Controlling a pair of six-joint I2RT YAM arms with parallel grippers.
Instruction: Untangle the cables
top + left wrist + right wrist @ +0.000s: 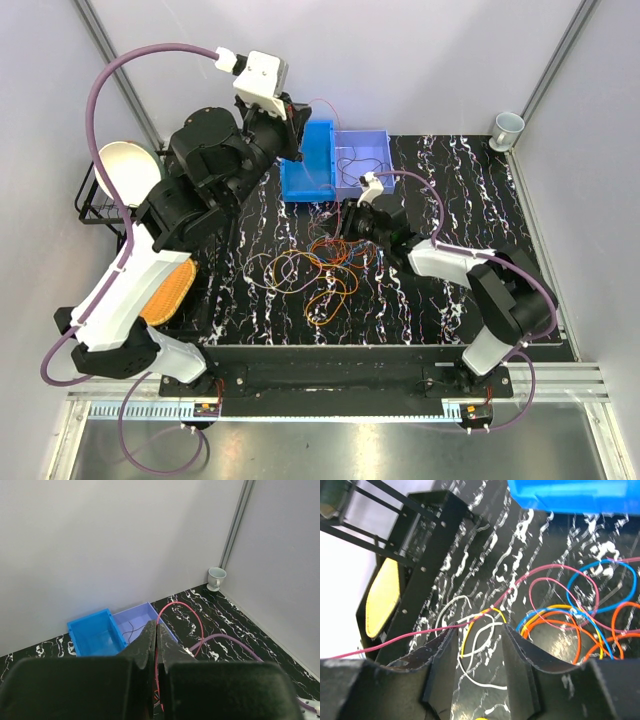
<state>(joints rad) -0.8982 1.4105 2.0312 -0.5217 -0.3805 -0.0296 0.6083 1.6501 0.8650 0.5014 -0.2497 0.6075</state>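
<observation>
The cables (325,270) lie in a loose tangle mid-table, mostly orange with purple, blue and white loops. My left gripper (298,135) is raised over the blue bin. In the left wrist view it (156,625) is shut on a thin red cable (196,616) that arcs away to the right and down. My right gripper (346,222) is low at the pile's far edge. Its jaws (479,627) stand apart, with a white cable (451,602) and a yellow cable (465,640) lying between them. A pink cable (545,570) crosses the fingertips; orange loops (555,617) lie to the right.
A blue bin (310,165) and a lavender bin (372,140) stand side by side at the back; the lavender one (135,620) holds a thin black wire. A cup (507,127) sits in the far right corner. A black rack (420,545) with a plate (128,170) stands left.
</observation>
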